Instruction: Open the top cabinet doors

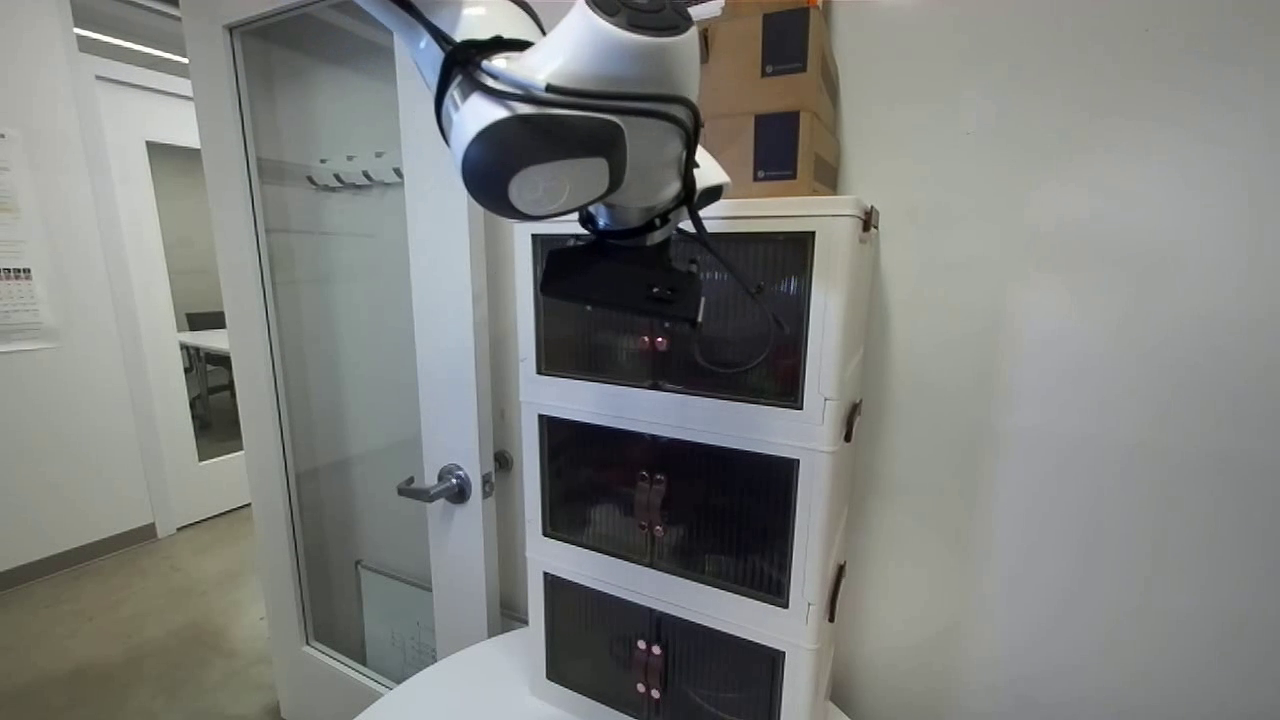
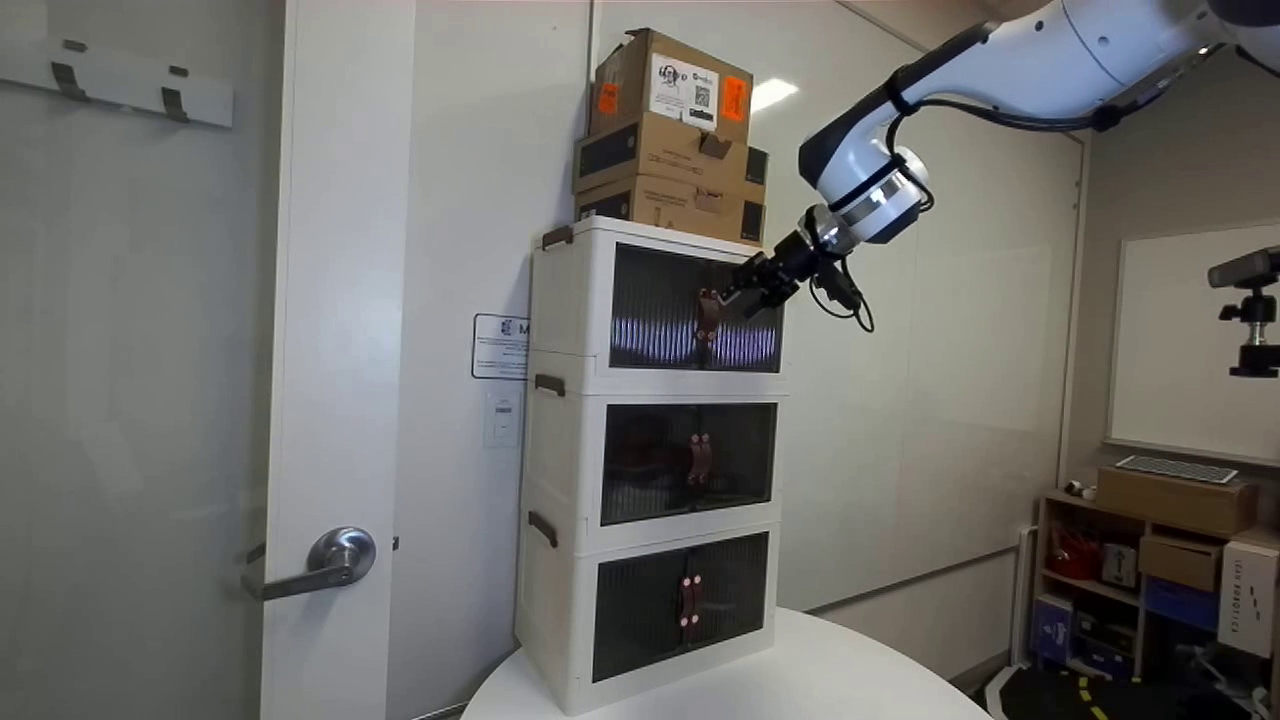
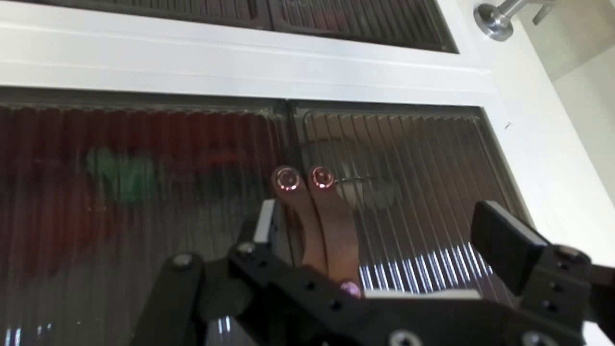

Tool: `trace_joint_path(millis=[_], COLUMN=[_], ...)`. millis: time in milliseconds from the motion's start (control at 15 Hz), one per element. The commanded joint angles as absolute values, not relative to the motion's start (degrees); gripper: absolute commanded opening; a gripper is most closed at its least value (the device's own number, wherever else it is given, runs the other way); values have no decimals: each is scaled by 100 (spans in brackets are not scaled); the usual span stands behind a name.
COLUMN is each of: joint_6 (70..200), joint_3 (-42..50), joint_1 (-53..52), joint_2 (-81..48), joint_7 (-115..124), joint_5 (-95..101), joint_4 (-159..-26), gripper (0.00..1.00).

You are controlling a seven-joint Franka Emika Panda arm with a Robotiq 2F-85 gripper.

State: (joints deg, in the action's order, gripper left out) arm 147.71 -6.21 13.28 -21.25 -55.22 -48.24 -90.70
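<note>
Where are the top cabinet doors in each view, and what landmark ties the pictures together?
In an exterior view: top cabinet doors near the centre, partly hidden.
In an exterior view: top cabinet doors just above centre.
In the wrist view: top cabinet doors across the middle, running off the left edge.
Shared landmark: silver lever door handle, top right in the wrist view, lower left in both exterior views.

A robotics lab in an office-style room is suggested. A robot arm [image 2: 1110, 50] and a bracket-mounted, camera-like device [image 2: 1245, 269] are seen. Boxes [image 2: 1180, 562] are kept on open shelves [image 2: 1095, 589], and the word "ROBOTICS" is printed on a white carton [image 2: 1248, 600] beside them. A whiteboard [image 2: 1195, 345] is wall-mounted, and a glazed door [image 1: 340, 380] is fitted with a lever handle [image 1: 437, 490].
</note>
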Motion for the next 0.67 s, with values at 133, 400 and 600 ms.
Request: trace_joint_path(millis=[133,400,600], joint_6=[14488,14146,13762], joint_3=[-1212,-1363,-791], joint_1=[1913,2140,1819], joint_2=[-2587,-2760,-2823], joint_7=[-7128,-7804,-8048], joint_5=[-6453,-7040,-7440], joint_4=[-8334,-8159,-8115], gripper=[100,100,100])
